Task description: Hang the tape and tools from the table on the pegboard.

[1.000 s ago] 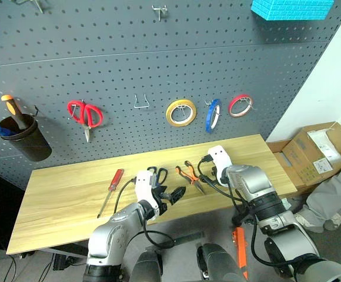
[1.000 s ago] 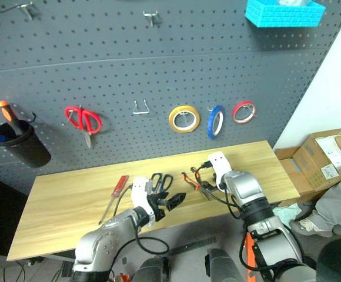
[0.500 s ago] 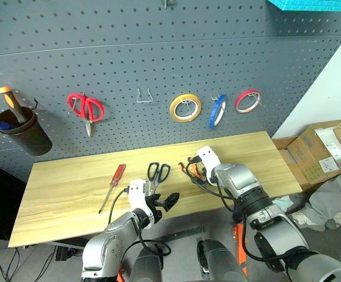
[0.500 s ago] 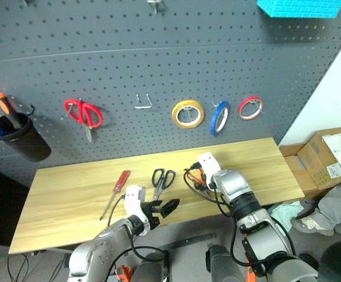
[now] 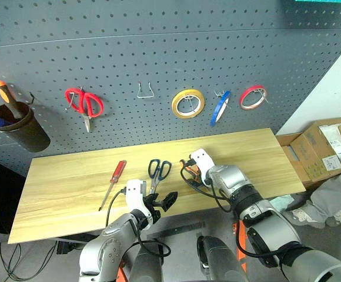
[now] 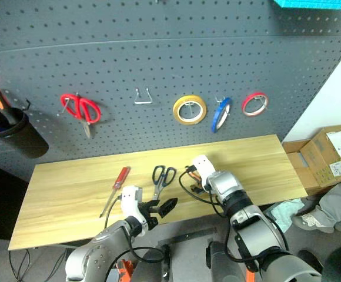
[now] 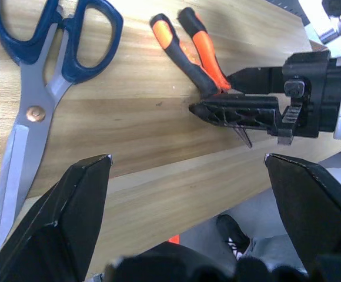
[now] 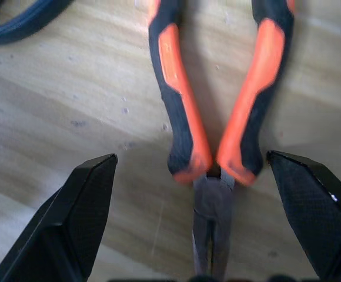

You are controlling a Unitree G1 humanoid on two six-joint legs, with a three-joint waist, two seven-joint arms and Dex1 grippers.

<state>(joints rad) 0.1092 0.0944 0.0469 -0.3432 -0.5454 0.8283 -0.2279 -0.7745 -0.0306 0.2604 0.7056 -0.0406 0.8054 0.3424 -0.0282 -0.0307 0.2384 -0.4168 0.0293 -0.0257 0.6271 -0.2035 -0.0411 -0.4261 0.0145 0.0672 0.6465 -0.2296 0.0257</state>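
Note:
The orange-and-black pliers [image 8: 211, 117] lie on the light wood table [image 5: 70, 188], handles toward the pegboard [image 5: 159, 47]. My right gripper [image 8: 189, 157] hangs low over them, open, one finger on each side of the pivot, not touching. To their left lie the blue-handled scissors [image 5: 157, 172], and further left the red-handled screwdriver [image 5: 113, 183]. Near the table's front edge my left gripper [image 5: 161, 202] stands open and empty, just short of the scissors' blades [image 7: 17, 153]. The blue tape [image 5: 219, 107] hangs on a pegboard hook.
On the pegboard hang red scissors [image 5: 83, 104], a yellow roll [image 5: 187, 103], a red roll [image 5: 253, 96], a bare hook [image 5: 146, 91] and a black cup [image 5: 17, 126] holding an orange-handled tool [image 5: 3, 94]. A cardboard box [image 5: 326, 147] and a person's leg [image 5: 335, 194] are at the right.
The camera has tilted down. My right gripper has moved left and down, from beside the pliers to directly over them. The left gripper has also moved and come down a little, and both remain open.

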